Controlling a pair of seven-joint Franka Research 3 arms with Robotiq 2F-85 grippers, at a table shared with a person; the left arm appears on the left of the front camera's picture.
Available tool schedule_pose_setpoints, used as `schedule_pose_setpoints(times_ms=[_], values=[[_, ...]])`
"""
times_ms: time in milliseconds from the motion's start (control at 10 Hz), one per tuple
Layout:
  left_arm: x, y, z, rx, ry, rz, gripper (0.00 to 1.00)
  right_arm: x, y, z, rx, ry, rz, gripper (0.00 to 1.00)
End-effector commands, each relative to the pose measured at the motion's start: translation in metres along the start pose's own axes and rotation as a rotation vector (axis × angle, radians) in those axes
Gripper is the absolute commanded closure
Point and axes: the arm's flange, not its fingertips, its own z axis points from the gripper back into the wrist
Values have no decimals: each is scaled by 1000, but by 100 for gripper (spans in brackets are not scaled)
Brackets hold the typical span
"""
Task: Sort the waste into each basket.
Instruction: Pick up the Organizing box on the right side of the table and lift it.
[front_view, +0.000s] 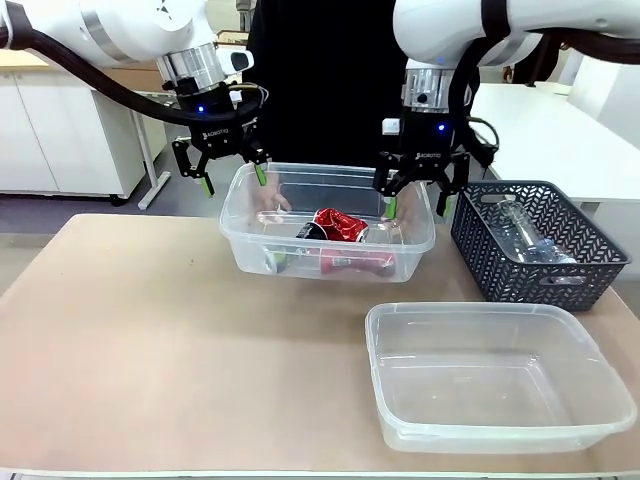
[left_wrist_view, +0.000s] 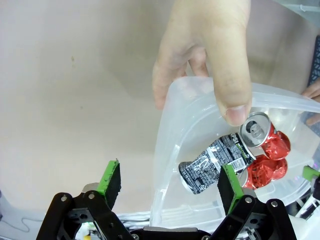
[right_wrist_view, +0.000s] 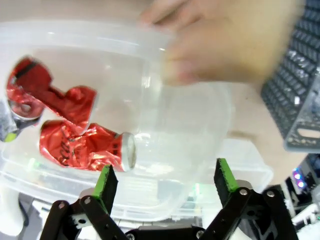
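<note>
Your beige table (front_view: 150, 330) fronts white cabinets (front_view: 60, 140). Left gripper (front_view: 234, 180) and right gripper (front_view: 418, 206) gape wide, empty (print on cans (front_view: 340, 228) unreadable).

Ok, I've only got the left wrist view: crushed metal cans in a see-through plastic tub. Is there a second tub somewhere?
Observer: Yes. A second see-through rectangular plastic tub sits nearer the robot, towards its right, apart from the tub holding the cans.
Operator: And any bottles around?
Observer: A see-through colourless plastic bottle lies in the dark blue-grey lattice-walled plastic basket at the table's far right.
</note>
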Motion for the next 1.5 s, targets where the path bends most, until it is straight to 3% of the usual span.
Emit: schedule_pose_setpoints(times_ms=[0, 100, 200, 300, 400, 500, 700, 900, 1000, 1100, 1200, 1300, 1400], values=[[-9, -3, 11, -18, -55, -35, 0, 8, 11, 12, 4, -17, 41, 0], [-35, -2, 32, -44, -162, -84, 0, -38, 0, 32, -39, -243, -38, 0], [-51, -4, 45, -99, -246, -69, 0, -74, -7, 45, -26, -409, -112, 0], [-6, -8, 17, -16, -65, -29, 0, 4, 11, 12, 1, -64, 17, 0], [-6, -8, 17, -16, -65, -29, 0, 4, 11, 12, 1, -64, 17, 0], [-27, -13, 45, -40, -153, -42, 0, -38, 6, 50, 4, -217, -23, 0], [-50, -6, 59, -73, -135, -160, 0, -63, -12, 56, 55, -262, -49, 0], [-110, 20, 90, -121, -87, -291, 0, -128, -59, 67, 161, -316, -87, 0], [-151, 38, 100, -144, 13, -404, 0, -165, -81, 60, 226, -273, -70, 0], [-184, 49, 98, -170, 57, -431, 0, -192, -97, 50, 353, -156, -43, 0], [-212, 58, 92, -199, 52, -418, 0, -216, -115, 38, 499, -103, -89, 0], [-237, 68, 84, -233, -3, -379, 0, -240, -134, 22, 615, -115, -91, 0], [-249, 74, 74, -271, -62, -292, 0, -250, -145, 5, 640, -140, -259, 0]])
